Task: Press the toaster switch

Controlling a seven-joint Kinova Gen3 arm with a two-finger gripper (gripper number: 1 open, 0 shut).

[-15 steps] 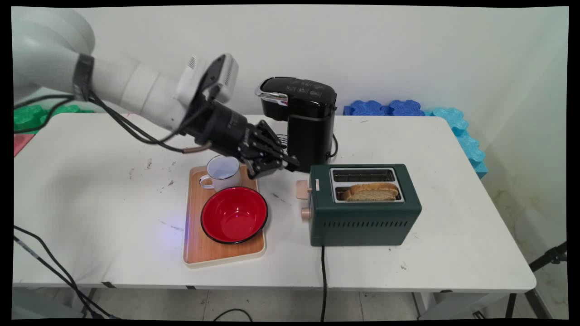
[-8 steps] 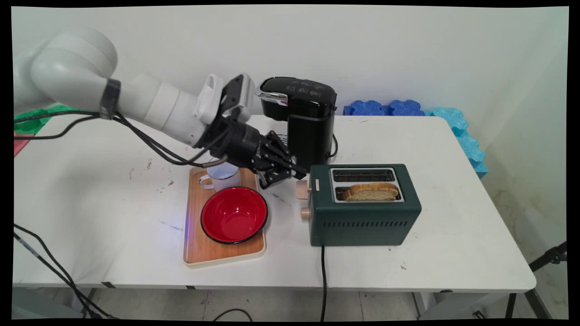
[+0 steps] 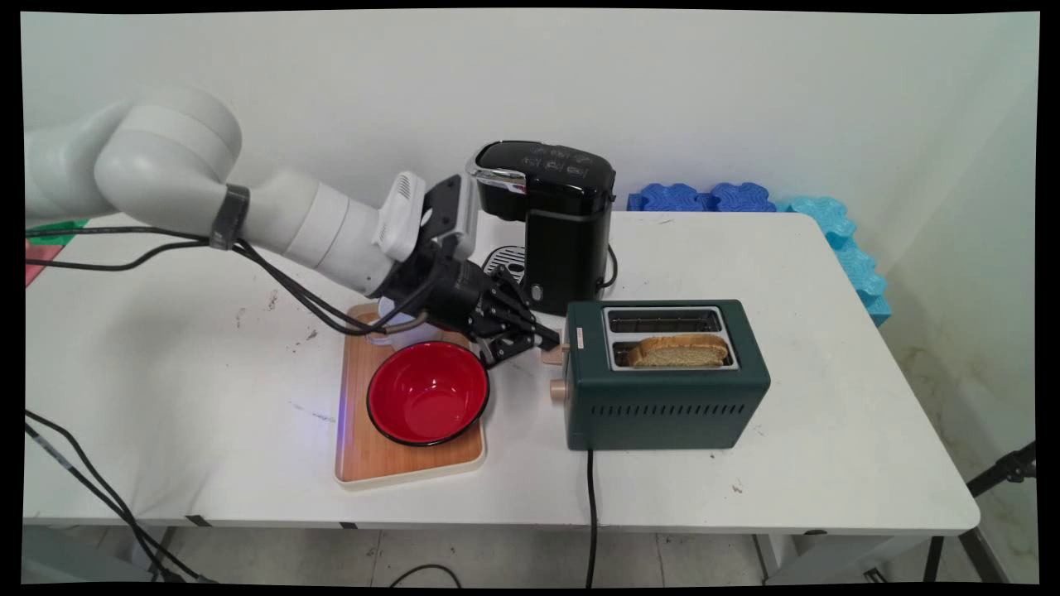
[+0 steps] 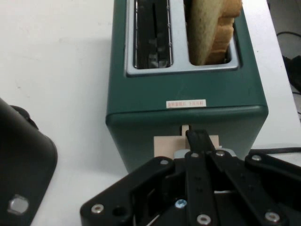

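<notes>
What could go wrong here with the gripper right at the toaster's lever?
The gripper sits on the beige lever of the green toaster, off to one side; it might slip off. The toaster stands free on the table, so a sideways push could shift it. The arm hangs low over the white mug and red bowl and could knock them.
</notes>
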